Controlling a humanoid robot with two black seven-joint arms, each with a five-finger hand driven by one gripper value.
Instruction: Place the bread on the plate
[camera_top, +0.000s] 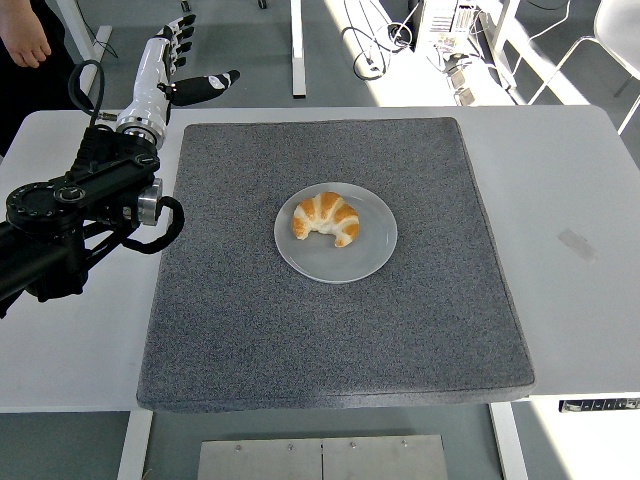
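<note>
A golden croissant (326, 219) lies on the pale round plate (366, 254) in the middle of the grey mat (330, 330). My left hand (178, 68) is raised over the table's far left corner, well away from the plate. Its fingers are spread and hold nothing. The black left arm (70, 220) comes in from the left edge. My right arm does not show.
A person's hand (25, 40) shows at the top left, beyond the table. White table surface (570, 220) flanks the mat on both sides. Table legs and cables stand on the floor behind.
</note>
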